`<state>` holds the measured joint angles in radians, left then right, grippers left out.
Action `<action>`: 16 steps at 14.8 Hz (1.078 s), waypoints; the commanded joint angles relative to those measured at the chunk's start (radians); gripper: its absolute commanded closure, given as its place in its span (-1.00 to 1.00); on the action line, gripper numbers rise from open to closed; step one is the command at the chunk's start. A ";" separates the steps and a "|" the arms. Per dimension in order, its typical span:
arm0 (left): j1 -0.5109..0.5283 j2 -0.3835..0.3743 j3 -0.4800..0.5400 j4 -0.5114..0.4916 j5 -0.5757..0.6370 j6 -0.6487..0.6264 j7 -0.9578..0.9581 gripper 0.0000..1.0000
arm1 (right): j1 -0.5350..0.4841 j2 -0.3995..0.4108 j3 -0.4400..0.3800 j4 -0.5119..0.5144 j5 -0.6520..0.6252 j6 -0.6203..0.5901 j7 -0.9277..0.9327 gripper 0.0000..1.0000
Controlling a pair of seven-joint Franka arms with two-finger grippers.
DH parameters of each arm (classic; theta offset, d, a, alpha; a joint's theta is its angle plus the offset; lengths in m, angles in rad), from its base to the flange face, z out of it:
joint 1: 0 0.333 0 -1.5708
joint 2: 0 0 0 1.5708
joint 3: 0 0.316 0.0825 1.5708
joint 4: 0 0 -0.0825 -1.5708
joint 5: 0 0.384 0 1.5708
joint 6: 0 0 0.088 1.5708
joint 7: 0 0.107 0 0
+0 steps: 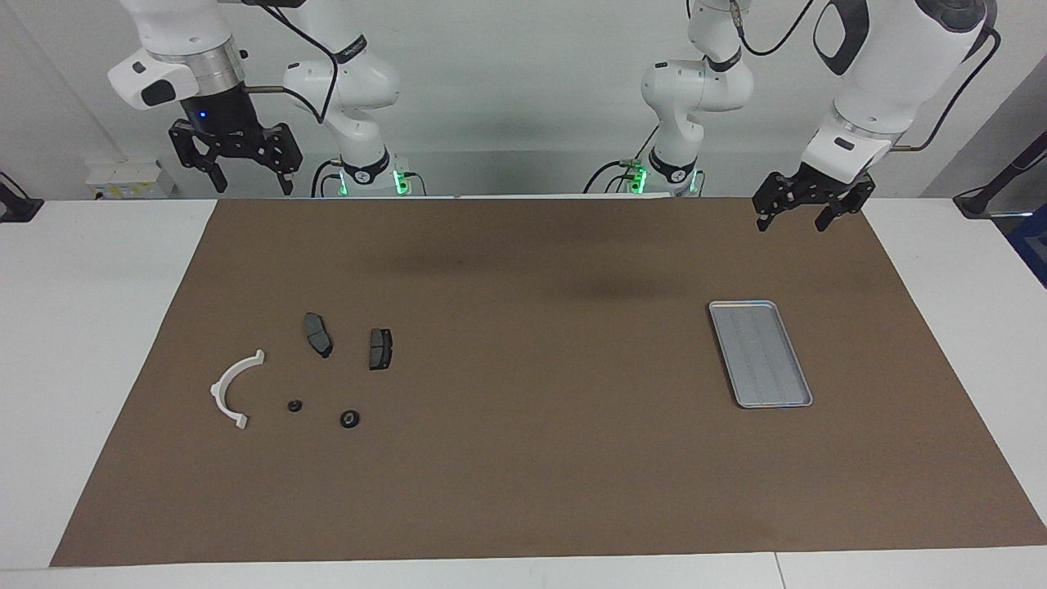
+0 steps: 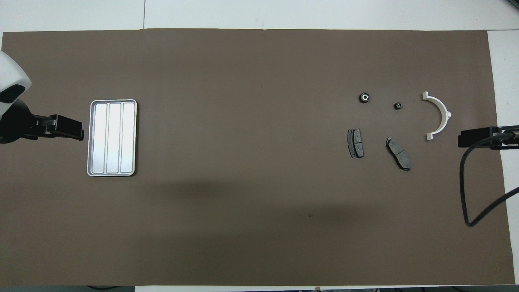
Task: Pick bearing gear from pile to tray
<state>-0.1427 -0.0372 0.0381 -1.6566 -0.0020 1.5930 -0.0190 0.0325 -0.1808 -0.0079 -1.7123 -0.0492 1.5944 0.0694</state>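
Observation:
The pile lies at the right arm's end of the brown mat: a white curved arc [image 1: 231, 389] [image 2: 439, 115], two dark grey brake pads [image 1: 317, 334] [image 1: 380, 348] and two small black round pieces. The bigger round piece [image 1: 349, 419] [image 2: 364, 97] has a shiny centre; the smaller one [image 1: 294, 405] [image 2: 398, 106] lies beside it. Which of them is the bearing gear I cannot tell. The silver tray [image 1: 723, 309] [image 2: 92, 138] lies empty at the left arm's end. My right gripper [image 1: 253, 186] [image 2: 461, 140] hangs open, high over the mat's edge. My left gripper [image 1: 791, 222] [image 2: 80, 133] hangs open and empty above the mat beside the tray.
The brown mat [image 1: 523, 458] covers most of the white table. A black cable [image 2: 466, 194] loops down from the right arm over the mat's edge. Both arm bases stand at the robots' end of the table.

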 commanded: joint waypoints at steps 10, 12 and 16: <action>-0.003 -0.013 0.006 -0.006 -0.010 -0.007 0.004 -1.00 | -0.014 -0.005 0.003 -0.010 0.003 0.015 -0.030 -1.00; -0.003 -0.013 0.006 -0.006 -0.010 -0.007 0.004 -1.00 | -0.013 -0.006 0.003 -0.012 0.003 0.016 -0.028 -1.00; -0.003 -0.013 0.006 -0.008 -0.010 -0.007 0.004 -1.00 | -0.006 -0.005 0.003 -0.026 0.003 0.045 -0.020 -1.00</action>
<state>-0.1428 -0.0372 0.0381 -1.6566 -0.0020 1.5930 -0.0190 0.0324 -0.1804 -0.0084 -1.7145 -0.0492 1.5978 0.0694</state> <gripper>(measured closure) 0.000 0.000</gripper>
